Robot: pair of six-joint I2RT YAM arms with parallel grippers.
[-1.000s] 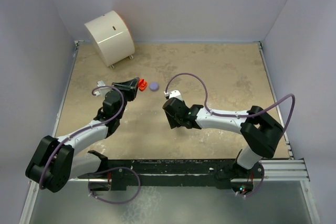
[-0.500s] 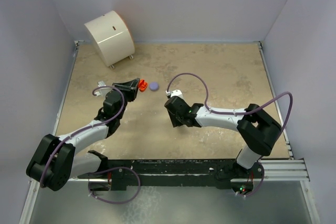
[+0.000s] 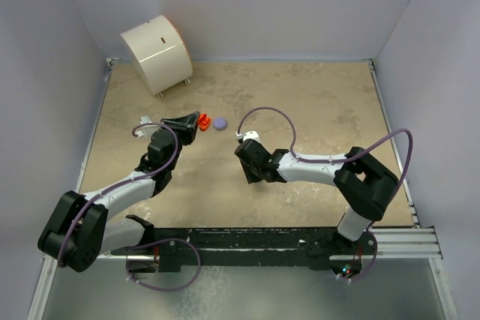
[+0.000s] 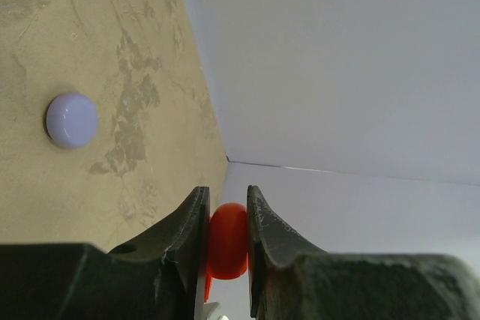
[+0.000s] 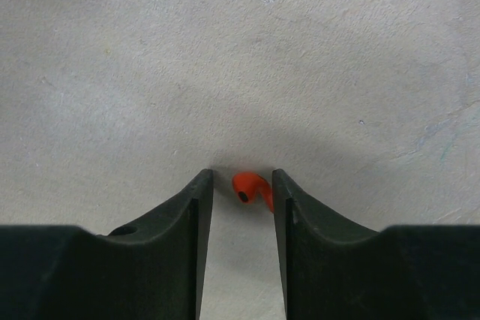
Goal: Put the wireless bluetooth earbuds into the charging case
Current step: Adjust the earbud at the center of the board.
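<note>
orange earbud (image 5: 250, 189) | flat | long axis across right claw (image 5: 242, 176) gap

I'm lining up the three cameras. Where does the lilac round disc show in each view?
Top external: lilac round disc on the table, upper middle, just right of the left gripper.
Left wrist: upper left, on the table.
Right wrist: not in it.
Shared landmark: the red-orange piece clamped in the left gripper, beside the disc from above, bottom centre in the left wrist view.
</note>
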